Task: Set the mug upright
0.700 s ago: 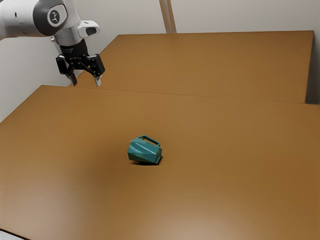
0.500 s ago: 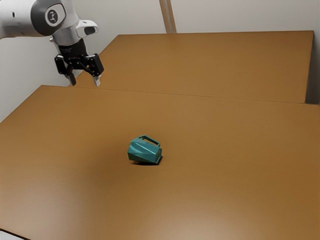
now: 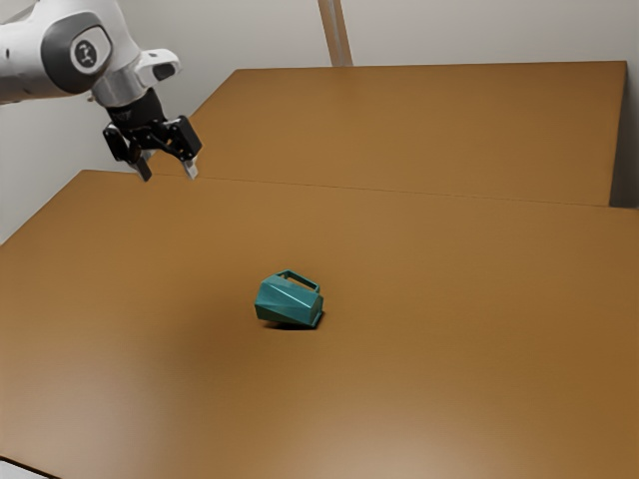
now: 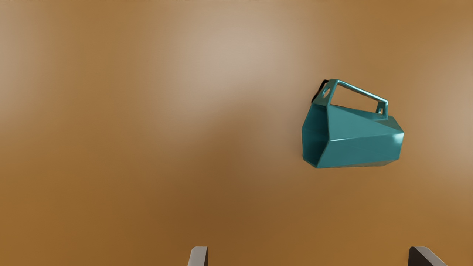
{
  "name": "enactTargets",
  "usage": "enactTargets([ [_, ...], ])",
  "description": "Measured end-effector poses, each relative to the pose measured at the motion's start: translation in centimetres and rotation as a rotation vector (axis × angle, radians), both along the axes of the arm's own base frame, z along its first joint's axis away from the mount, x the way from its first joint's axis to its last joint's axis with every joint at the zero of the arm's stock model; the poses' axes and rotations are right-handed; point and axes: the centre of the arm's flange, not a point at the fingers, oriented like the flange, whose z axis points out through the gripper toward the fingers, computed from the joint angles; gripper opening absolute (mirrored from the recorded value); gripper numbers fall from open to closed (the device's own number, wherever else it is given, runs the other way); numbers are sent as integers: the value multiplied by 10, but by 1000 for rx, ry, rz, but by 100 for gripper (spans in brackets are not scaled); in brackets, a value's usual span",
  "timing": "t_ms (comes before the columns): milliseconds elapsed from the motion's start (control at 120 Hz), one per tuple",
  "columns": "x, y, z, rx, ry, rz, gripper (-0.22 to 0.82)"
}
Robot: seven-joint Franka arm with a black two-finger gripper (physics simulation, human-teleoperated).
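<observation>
Gripper (image 3: 169, 177) dipped + tipped a bit since the last pic, mug (image 3: 289, 302) hasn't budged

So yeah, arm (image 3: 75, 50) has come a little lower and back toward the exterior view's left, w/ the gripper tilting over as it went. Mug is in the same spot on the table (image 3: 449, 299), lying on its side, well apart from the fingers (image 4: 198, 256).

Progress: basically zero on the actual job afaict. Nothing's been picked up or righted. Wrist cam gives a decent look into the open mouth (image 4: 316, 133), and the handle (image 4: 362, 91) runs along the side of the body, so it's def not standing on its base. Left to do imo: get over there, line up, grab it, rotate it til the mouth faces up, set it down on its base, let go.

Hand status: fingers spread wide, nothing btwn them, not touching the mug or the table.

Rn I'd call it the approach stage. Next move prob needs to bring the gripper across and down, w/ some thought re: the grip angle. Main risk imho is a bad pinch on those slanted sides, cuz it could slip or roll.
</observation>
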Motion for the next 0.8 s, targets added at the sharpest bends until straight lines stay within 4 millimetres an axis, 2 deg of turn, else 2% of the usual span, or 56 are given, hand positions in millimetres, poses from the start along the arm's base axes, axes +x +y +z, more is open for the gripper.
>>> enactTargets([
  [300, -1, 8, -23, -160, -56, -4, 59],
  [542, -10, 19, -86, -303, -57, -5, 59],
  [800, -19, 29, -136, -411, -105, -1, 59],
])
